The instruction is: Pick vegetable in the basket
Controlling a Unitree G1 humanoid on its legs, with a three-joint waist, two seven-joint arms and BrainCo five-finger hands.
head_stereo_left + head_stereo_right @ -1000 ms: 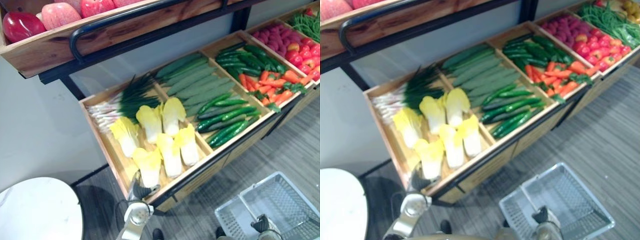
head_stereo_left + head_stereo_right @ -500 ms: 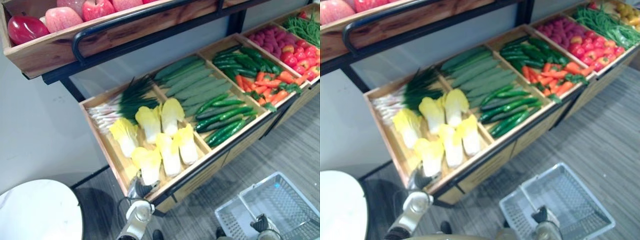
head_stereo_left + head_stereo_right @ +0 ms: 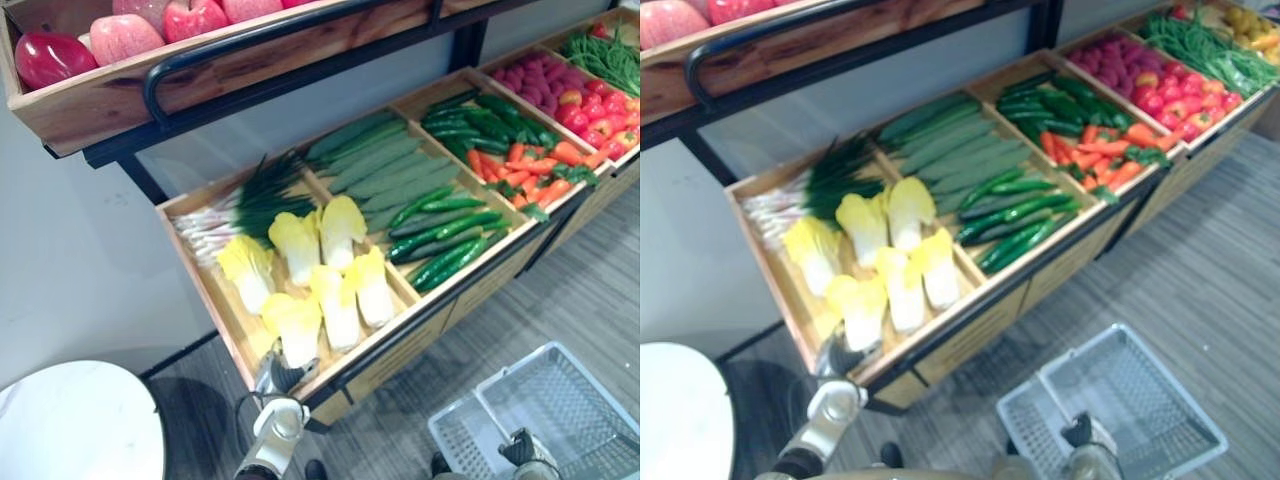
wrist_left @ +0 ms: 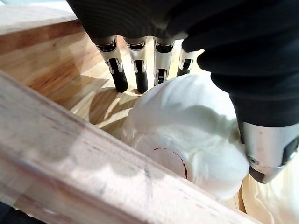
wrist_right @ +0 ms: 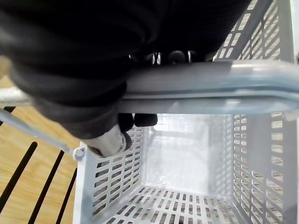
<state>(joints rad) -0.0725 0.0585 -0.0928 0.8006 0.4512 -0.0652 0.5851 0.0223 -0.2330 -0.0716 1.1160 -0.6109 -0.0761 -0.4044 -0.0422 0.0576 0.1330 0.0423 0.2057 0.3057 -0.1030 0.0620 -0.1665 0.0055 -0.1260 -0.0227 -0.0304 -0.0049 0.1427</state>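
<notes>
My left hand (image 4: pixel 154 51) is down inside the near end of the leftmost light wooden crate (image 3: pixel 205 290), just behind its front rail. Through its wrist camera I see the fingers (image 4: pixel 138 74) straight, with their dark tips pointing down at the crate floor just past the white stump end of a pale-yellow-leaved Chinese cabbage (image 4: pixel 187 126). The thumb (image 4: pixel 266 154) sits hard up against the opposite side of that stump. I read the hand as spread wide astride the cabbage, with nothing curled round it. The cabbage lies on the wood and is the one nearest the front rail in its cluster. A bunch of green-topped spring onions (image 3: pixel 235 205) lies at the far end of the same crate.

My right hand (image 5: pixel 112 140) is low on my right side, its fingers wrapped round the pale grey tubular handle (image 5: pixel 210 86) of a grey plastic mesh basket (image 3: pixel 560 400). The basket hangs above the grey striped floor (image 3: pixel 600 290), well apart from the cabbage crate.

The next crate over holds long pale green cucumbers (image 3: pixel 380 160) and shorter dark green ones (image 3: pixel 450 235), with orange carrots (image 3: pixel 520 175) beyond. A round white tabletop (image 3: pixel 80 420) sits at my lower left.
</notes>
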